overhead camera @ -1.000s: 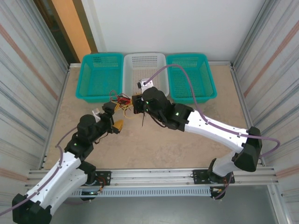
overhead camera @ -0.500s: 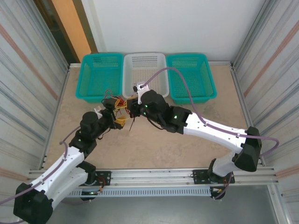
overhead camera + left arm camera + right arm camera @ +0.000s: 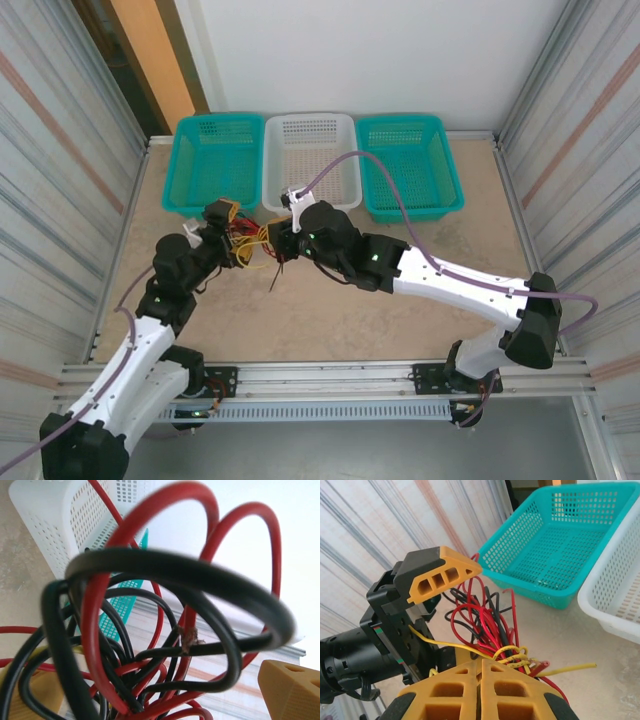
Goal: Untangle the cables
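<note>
Overhead and wrist views of a two-arm rig at the cable tangle. The cables [image 3: 248, 243], a knot of red, black and pale yellow strands, sit between the two arms, near the front of the white basket [image 3: 310, 160] and over the beige surface [image 3: 330, 310]; whether the bundle touches the surface cannot be told. The left pincer [image 3: 222, 222] is open, its jaws spread wide. In the left wrist view, loops of red and black cable lie between its orange fingertips [image 3: 290, 692], and one black loop crosses close to the lens. The right pincer [image 3: 481, 662] is closed, its two orange fingers pressed together on strands at the base of the tangle. A kinked knot of yellow wire [image 3: 512, 655] sits just above its tips, and a yellow end [image 3: 570, 669] juts out to the side. In the right wrist view, one finger [image 3: 445, 577] of the left pincer stands beside the red loops. A black strand [image 3: 279, 272] hangs below the right pincer in the overhead view. Along the far edge of the surface stand the left teal basket [image 3: 213, 165], the white basket and the right teal basket [image 3: 408, 165], side by side.
</note>
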Motion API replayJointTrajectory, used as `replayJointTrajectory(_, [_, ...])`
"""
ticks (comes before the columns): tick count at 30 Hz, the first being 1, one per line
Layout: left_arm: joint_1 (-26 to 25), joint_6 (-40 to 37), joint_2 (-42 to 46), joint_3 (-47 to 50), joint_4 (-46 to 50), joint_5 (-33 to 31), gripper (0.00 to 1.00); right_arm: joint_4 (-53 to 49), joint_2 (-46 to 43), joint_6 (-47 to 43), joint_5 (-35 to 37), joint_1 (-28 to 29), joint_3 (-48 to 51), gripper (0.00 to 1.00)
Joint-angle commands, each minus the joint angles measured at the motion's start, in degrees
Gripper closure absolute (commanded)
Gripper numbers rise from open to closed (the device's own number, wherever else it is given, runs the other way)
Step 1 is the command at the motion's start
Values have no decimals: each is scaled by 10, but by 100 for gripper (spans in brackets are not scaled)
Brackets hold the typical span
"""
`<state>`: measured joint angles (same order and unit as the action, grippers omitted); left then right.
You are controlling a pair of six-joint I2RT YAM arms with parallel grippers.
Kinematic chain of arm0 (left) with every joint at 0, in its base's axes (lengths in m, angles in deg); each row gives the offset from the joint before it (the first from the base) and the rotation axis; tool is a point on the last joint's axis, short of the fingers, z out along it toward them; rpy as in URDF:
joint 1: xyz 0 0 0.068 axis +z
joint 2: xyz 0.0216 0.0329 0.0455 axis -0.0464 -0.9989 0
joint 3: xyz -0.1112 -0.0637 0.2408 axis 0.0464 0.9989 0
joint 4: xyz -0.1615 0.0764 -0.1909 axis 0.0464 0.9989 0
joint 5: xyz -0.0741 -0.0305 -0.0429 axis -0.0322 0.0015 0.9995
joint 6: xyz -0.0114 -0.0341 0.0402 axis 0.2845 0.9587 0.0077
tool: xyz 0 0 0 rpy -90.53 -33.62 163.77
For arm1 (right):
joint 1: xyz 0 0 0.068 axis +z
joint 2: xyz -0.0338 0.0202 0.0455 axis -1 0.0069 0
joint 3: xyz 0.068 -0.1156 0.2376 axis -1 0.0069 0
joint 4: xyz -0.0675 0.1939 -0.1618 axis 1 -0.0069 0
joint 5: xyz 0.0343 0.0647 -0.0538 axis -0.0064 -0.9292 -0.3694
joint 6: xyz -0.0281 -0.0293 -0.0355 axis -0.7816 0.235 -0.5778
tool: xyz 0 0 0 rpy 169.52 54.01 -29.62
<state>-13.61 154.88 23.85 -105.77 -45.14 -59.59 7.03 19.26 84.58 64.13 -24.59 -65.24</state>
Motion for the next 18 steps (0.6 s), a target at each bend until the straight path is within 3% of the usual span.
replayJointTrajectory(1, [-20,-38,-9,-19,-1,22,1,24,-9,-16,-32,6,-9,100])
replayJointTrajectory(3, [-35,-46,-22,-20,-14,21,1,29,-7,-16,-36,6,-11,100])
replayJointTrajectory(7, [-47,-52,-47,-22,-48,35,11,26,-3,-16,-43,5,-20,100])
replayJointTrajectory(12, [-47,-74,-59,-30,-50,51,38,24,-9,-11,-50,3,-21,100])
replayJointTrajectory(18, [-47,-99,-59,-29,-55,55,62,18,-20,-7,-56,-3,-20,100])
